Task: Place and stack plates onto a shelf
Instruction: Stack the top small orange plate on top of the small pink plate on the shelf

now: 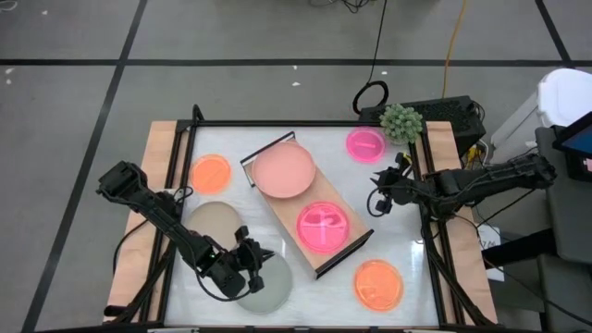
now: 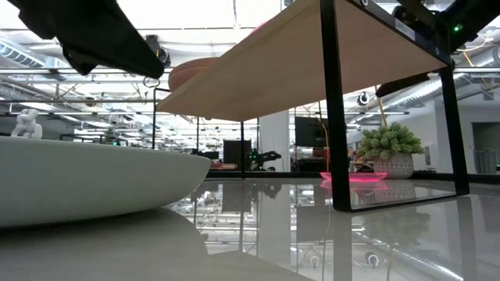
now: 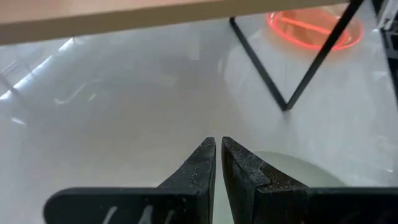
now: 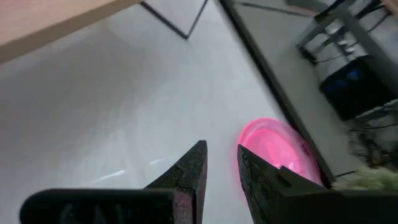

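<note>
The shelf (image 1: 350, 248), a light-wood board on black frame ends, lies slantwise mid-table. A dusty-pink plate (image 1: 284, 171) and a hot-pink divided plate (image 1: 322, 227) sit on it. A beige plate (image 1: 211, 220) and a grey-green plate (image 1: 270, 287) rest on the table at the near left. My left gripper (image 1: 265, 256) hovers shut over the grey-green plate's far rim (image 3: 298, 167), pointing at the shelf. My right gripper (image 1: 376, 200) stands open off the shelf's right side, nothing between its fingers (image 4: 193, 165), with a small hot-pink plate (image 4: 280, 149) beyond it.
Orange plates lie at the far left (image 1: 210, 173) and near right (image 1: 378, 283). A potted plant (image 1: 401, 121) stands at the far right corner by the small hot-pink plate (image 1: 365, 145). A black frame (image 1: 305, 124) and wooden side strips (image 1: 159, 157) border the table.
</note>
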You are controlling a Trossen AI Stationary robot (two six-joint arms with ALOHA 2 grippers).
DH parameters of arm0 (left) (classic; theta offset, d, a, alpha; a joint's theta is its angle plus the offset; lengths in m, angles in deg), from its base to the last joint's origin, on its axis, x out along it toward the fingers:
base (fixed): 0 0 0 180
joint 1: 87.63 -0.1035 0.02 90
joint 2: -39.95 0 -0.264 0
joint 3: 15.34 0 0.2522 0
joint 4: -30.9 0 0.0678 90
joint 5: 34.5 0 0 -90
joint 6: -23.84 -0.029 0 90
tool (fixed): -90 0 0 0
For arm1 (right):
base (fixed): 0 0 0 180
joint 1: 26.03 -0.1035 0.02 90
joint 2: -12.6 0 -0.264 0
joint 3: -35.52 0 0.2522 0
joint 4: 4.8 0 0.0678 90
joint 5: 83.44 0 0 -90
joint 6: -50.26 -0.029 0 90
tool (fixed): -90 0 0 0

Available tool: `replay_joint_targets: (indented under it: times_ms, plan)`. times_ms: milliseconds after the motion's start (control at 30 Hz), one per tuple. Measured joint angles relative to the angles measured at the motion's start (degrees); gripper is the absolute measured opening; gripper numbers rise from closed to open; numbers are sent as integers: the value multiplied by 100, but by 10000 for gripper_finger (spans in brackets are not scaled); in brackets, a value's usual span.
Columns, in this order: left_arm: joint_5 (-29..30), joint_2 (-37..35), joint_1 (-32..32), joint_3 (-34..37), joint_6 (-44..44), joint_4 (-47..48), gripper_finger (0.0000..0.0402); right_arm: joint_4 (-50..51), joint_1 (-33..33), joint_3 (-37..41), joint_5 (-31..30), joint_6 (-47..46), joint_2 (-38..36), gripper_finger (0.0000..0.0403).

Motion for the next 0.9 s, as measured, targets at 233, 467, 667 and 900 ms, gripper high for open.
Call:
replay_joint_targets:
  times_ms: [233,467,667,900]
  plan:
    - [-24,-159,-18,0,862,953,33,-7,315,0,28,98,2,75]
    - [-184,-425,-101,0,1305,1499,33,-305,727,174,347,277,-2,75]
    - [-202,-437,-140,0,1185,1503,33,-812,1503,609,323,438,2,75]
    - [-205,-437,-198,0,1081,1502,33,-1367,2172,794,1138,995,0,75]
